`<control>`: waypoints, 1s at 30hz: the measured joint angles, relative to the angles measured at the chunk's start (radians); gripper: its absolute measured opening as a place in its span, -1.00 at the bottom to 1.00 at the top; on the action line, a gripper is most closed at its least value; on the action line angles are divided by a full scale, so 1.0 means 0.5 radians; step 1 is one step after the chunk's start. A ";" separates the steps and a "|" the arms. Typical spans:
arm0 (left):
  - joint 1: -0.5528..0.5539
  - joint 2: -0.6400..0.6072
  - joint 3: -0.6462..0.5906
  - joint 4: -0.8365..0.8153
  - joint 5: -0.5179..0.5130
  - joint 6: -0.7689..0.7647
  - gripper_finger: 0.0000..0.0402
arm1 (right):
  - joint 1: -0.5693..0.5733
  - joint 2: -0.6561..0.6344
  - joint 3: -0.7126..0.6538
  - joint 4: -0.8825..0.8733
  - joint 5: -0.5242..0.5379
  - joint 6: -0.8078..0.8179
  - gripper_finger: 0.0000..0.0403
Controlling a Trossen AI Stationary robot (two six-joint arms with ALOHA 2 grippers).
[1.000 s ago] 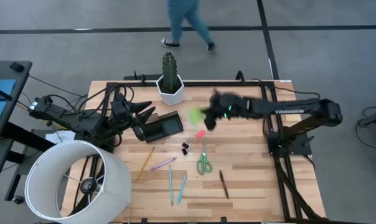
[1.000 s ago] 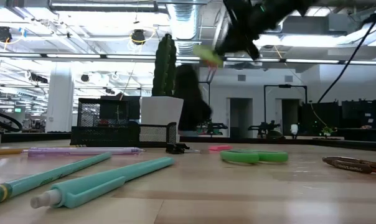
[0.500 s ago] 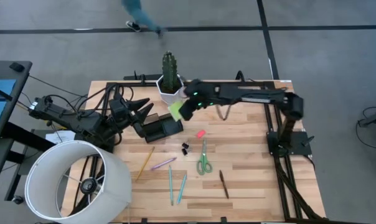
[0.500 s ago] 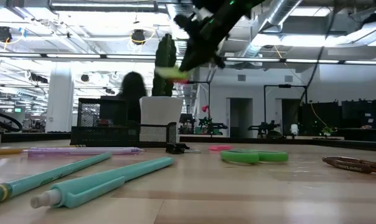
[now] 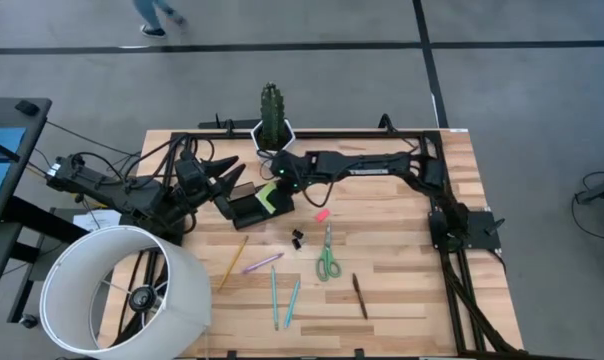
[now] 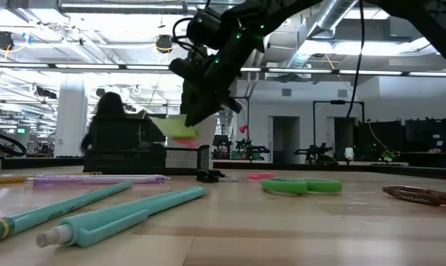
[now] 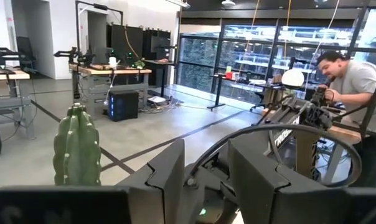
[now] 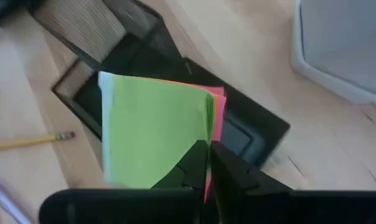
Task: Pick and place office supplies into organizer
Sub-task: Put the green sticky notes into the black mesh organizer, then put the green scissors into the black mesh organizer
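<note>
The brand name TROSSEN can be read on the right arm in the left wrist view. The right arm (image 5: pixel 372 163) has pale lettering along its side at about 1 o'clock from the table's middle, but in the high view it is too small to make out.

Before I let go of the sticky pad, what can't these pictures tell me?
- Organizer compartments: in the right wrist view the sticky-note pad covers much of them, so the slot beneath is unclear.
- High view: the right claw overlaps the pad, hiding its height above the tray.
- Low view: the organizer's mesh wall hides its inside.
- Left wrist view: the left claw looks past the cactus, so the table is not seen.
</note>
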 joint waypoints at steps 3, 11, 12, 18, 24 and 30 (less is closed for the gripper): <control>0.000 -0.001 0.000 0.000 -0.001 0.003 -0.43 | -0.024 0.016 0.034 -0.054 0.002 0.000 -0.79; 0.000 -0.001 0.000 -0.010 -0.004 0.089 -0.43 | -0.061 0.012 0.098 -0.193 0.003 0.000 -0.58; 0.000 -0.001 0.000 -0.010 -0.006 0.090 -0.43 | -0.061 0.012 0.119 -0.226 -0.006 0.000 -0.57; -0.001 -0.005 0.000 -0.115 0.108 -0.048 -0.43 | -0.055 -0.006 0.332 -0.687 -0.176 -0.134 -0.62; -0.002 -0.002 0.000 -0.663 0.529 -0.787 -0.43 | 0.018 -0.170 0.526 -1.002 -0.197 -0.310 -0.68; 0.000 0.088 -0.002 -1.283 0.948 -1.728 -0.43 | 0.090 -0.500 0.540 -1.119 -0.200 -0.454 -0.68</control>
